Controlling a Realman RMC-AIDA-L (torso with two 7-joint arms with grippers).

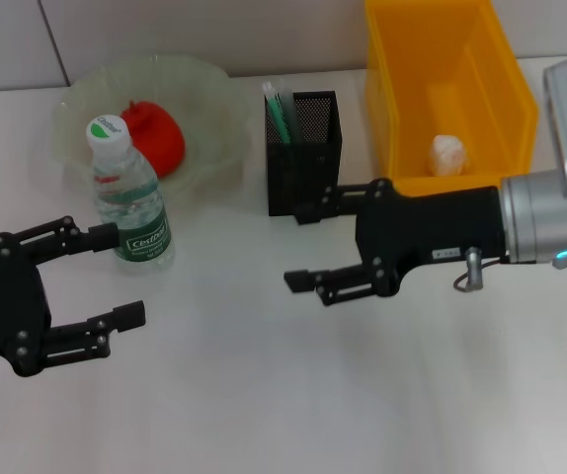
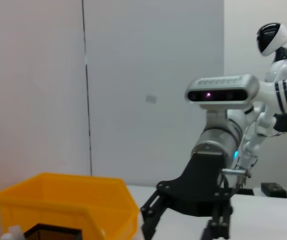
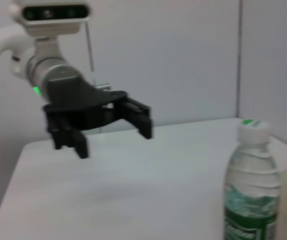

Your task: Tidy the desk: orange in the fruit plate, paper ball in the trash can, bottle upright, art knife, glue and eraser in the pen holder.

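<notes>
Black fingers splayed, the left gripper (image 1: 116, 276) and right gripper (image 1: 308, 237) hang empty over the desk (image 1: 264, 395). Beyond them the bottle (image 1: 128, 202) stands upright; farther back, the orange (image 1: 155, 136) sits in the fruit plate (image 1: 209, 94), tools fill the pen holder (image 1: 308, 148), and the paper ball (image 1: 448, 153) lies in the trash can (image 1: 402, 109). Tidying looks finished.

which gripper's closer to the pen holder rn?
Right. The right gripper sits open directly in front of the pen holder, its upper finger reaching the holder's base. The left gripper is open far off to the holder's left, by the bottle.
</notes>
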